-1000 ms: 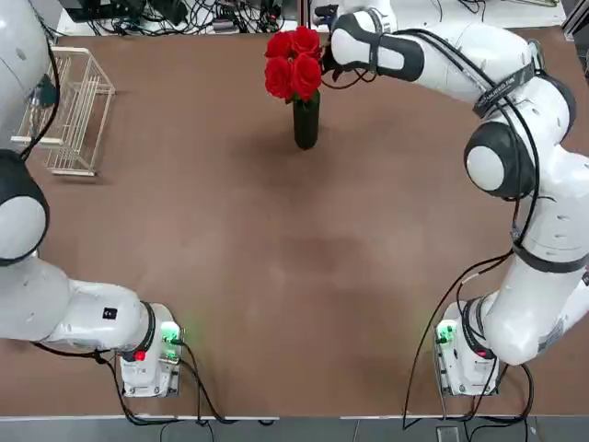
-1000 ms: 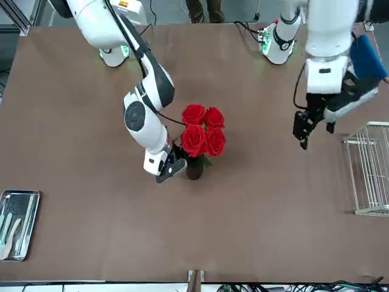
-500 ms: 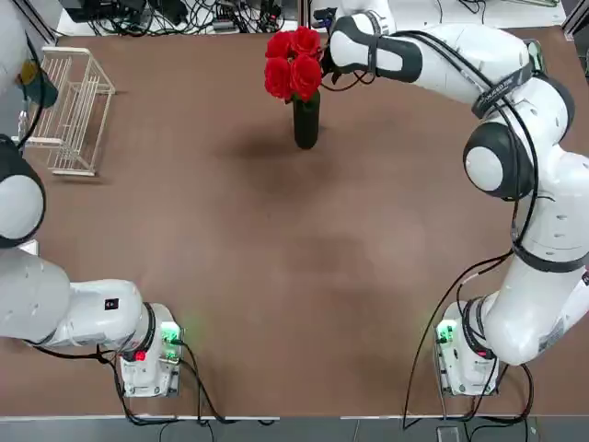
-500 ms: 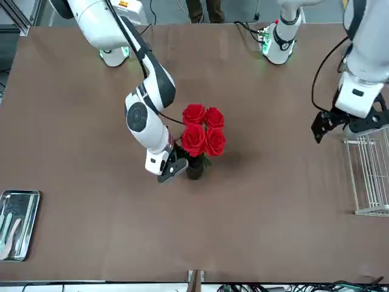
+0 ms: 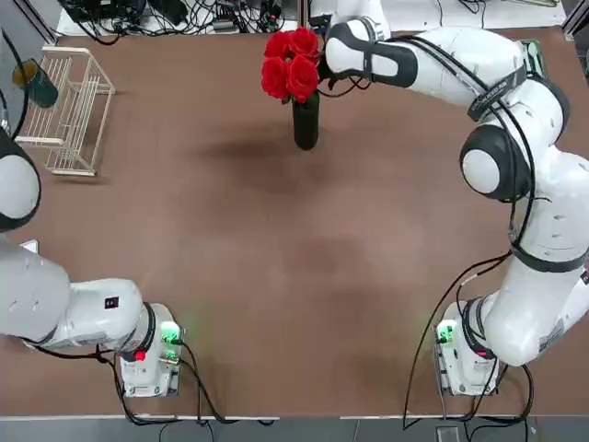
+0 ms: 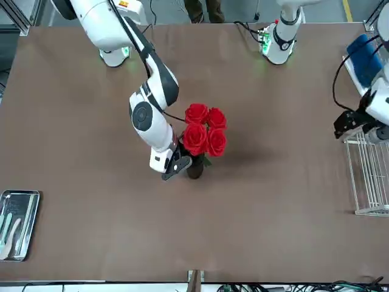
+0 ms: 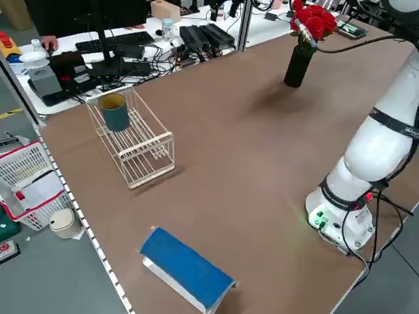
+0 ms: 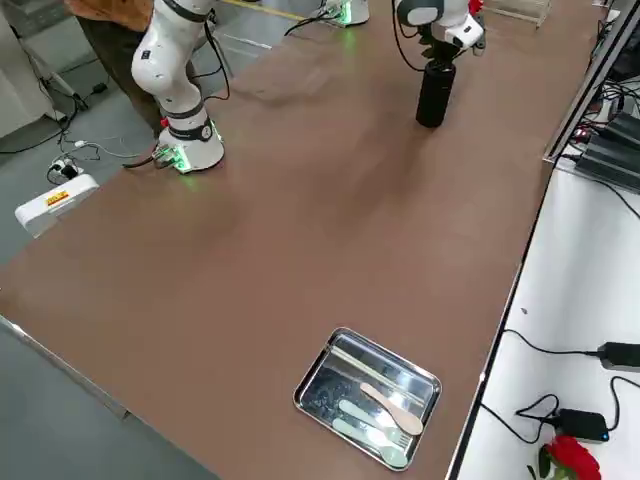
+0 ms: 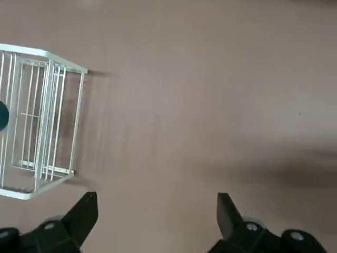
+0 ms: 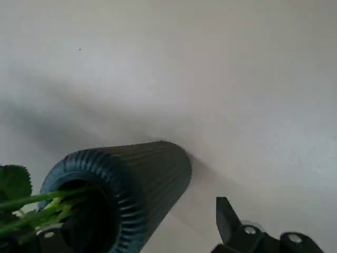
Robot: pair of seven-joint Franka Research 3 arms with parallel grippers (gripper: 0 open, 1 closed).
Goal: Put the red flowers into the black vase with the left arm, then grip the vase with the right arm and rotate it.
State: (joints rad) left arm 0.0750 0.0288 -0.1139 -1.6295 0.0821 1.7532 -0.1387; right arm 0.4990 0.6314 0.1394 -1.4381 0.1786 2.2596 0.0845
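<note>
Standing upright: black vase point(image 8: 435, 97) at right gripper point(image 6: 182, 167); left gripper point(image 9: 158, 219) near rack point(image 7: 154, 146).

The flowers point(image 5: 291, 64) stand in the vase point(image 5: 306, 121), with the rack point(image 5: 74, 110) off to its left.

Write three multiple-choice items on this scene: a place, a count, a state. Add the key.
1. Where is the green cup?
A) On the tray
B) In the white rack
C) Beside the vase

2. How many red blooms show at the vase?
A) Two
B) Six
C) Four

3. How are the end effectors?
A) Both open
B) Both shut
C) Only the left shut

Key:
1 B: the cup sits among its wires.
2 C: the front view shows four.
3 A: jaws stand apart on the left end effector, near the rack, and the right end effector, at the vase.
</note>
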